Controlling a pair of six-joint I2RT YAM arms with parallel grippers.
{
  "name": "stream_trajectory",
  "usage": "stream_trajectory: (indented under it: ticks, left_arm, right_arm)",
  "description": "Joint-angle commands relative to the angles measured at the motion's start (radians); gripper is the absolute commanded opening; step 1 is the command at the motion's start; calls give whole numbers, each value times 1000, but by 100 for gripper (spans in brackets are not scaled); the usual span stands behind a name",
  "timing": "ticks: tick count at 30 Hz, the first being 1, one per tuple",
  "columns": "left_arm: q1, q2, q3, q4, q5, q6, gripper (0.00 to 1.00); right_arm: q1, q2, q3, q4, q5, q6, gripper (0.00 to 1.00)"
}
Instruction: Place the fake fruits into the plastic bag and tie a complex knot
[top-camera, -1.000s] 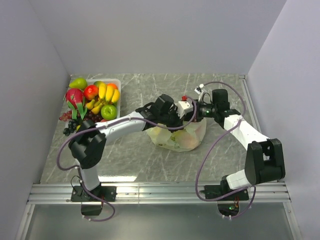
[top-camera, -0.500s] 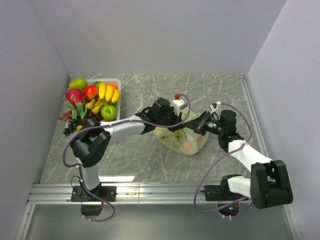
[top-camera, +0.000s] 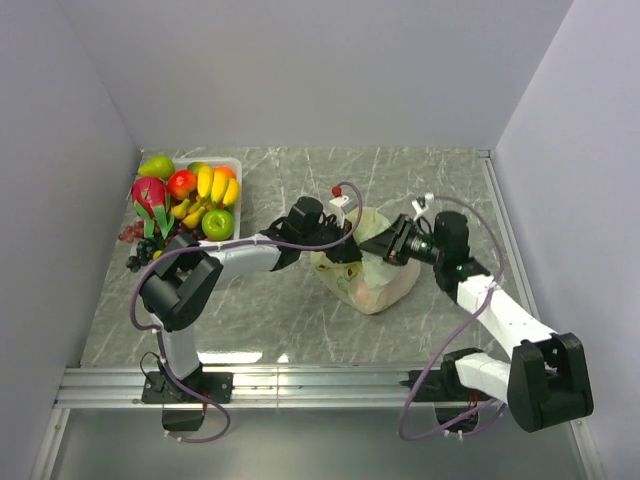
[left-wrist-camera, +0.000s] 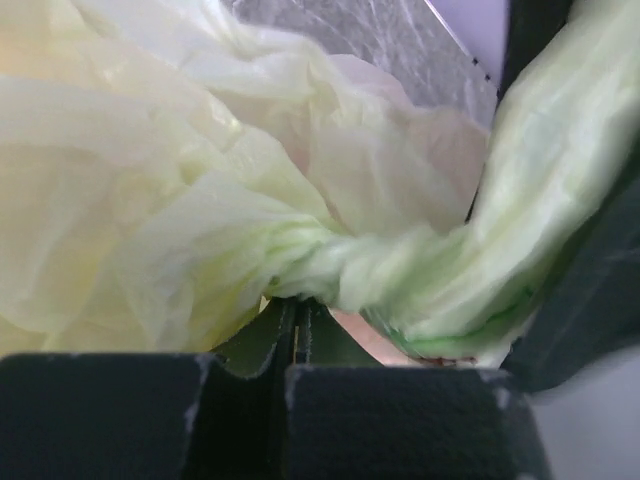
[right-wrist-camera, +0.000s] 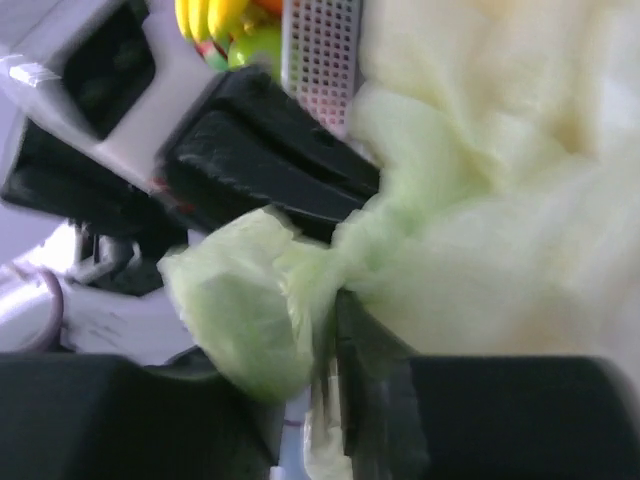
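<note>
Clamping down on the twisted plastic, my left end effector (left-wrist-camera: 296, 330) was closed, its jaws meeting on the gathered neck of the plastic bag (top-camera: 378, 282) right at the knot (left-wrist-camera: 340, 265). From that pinch a thick pale-green handle (left-wrist-camera: 540, 180) ran off to the right and then climbed steeply in the left wrist view, so its long axis led away from me toward my other arm. My right end effector (right-wrist-camera: 325, 340) sat on the opposite side of the same knot. A strip of the film lay in the narrow gap between its jaws, but I could not tell whether it was gripping that strip or had let it go slack. A loose lobe of handle bulged just beside it. From above, the two end effectors faced each other across the top of the bag, the left coming in from the left and the right from the right, with the knot between them and both equally close. I judged that any tightening pull would have to run along that left-to-right line. The bag rested on the tabletop (top-camera: 300, 320) directly beneath them, with pale rounded shapes showing through the film. The remaining fake fruits (top-camera: 195, 200) were heaped in and around the tray (top-camera: 236, 165) at the far left corner, well apart from the bag and nearer my left arm.
</note>
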Motion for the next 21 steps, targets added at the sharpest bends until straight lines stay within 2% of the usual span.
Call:
stream_trajectory:
  ticks: [1,2,3,4,5,6,8,9,10,11,13,14,15,18,21]
  left_arm:
    - [12,3,-23,95,45,-120,0]
    - [13,3,-25,104,44,-127,0]
    - [13,6,-23,103,43,-130,0]
    - [15,4,-25,109,40,-142,0]
    - [16,4,-25,115,39,-148,0]
    - [16,4,-19,112,37,-150,0]
    - [18,3,-17,113,36,-153,0]
    - [19,3,-14,113,37,-151,0]
    - [19,4,-13,107,34,-145,0]
    - [19,6,-11,101,34,-144,0]
    - [19,6,-13,97,31,-142,0]
    - [21,6,-14,95,31,-143,0]
    - [19,9,-14,90,30,-145,0]
    - [19,13,-4,72,14,-140,0]
    - [19,18,1,60,7,-142,0]
  right_arm:
    - [5,-29,226,-444,-40,-494,40]
    - [-1,-26,313,-519,-28,-575,45]
    - [-10,-34,343,-574,-39,-696,57]
    - [-38,-40,370,-666,-46,-747,66]
    - [-51,-46,415,-708,-65,-793,69]
    - [-70,-60,436,-746,-86,-877,76]
    - [-125,-67,502,-863,-166,-951,81]
    - [-143,-69,524,-896,-195,-1014,89]
    - [-163,-68,541,-929,-236,-1034,89]
    - [-203,-66,552,-918,-244,-1036,88]
    - [-260,-39,518,-807,-231,-966,74]
    - [-268,-38,507,-771,-212,-957,73]
    - [-271,3,503,-742,-203,-958,61]
    - [-265,128,519,-680,-218,-981,45]
    - [-248,246,561,-659,-239,-1022,40]
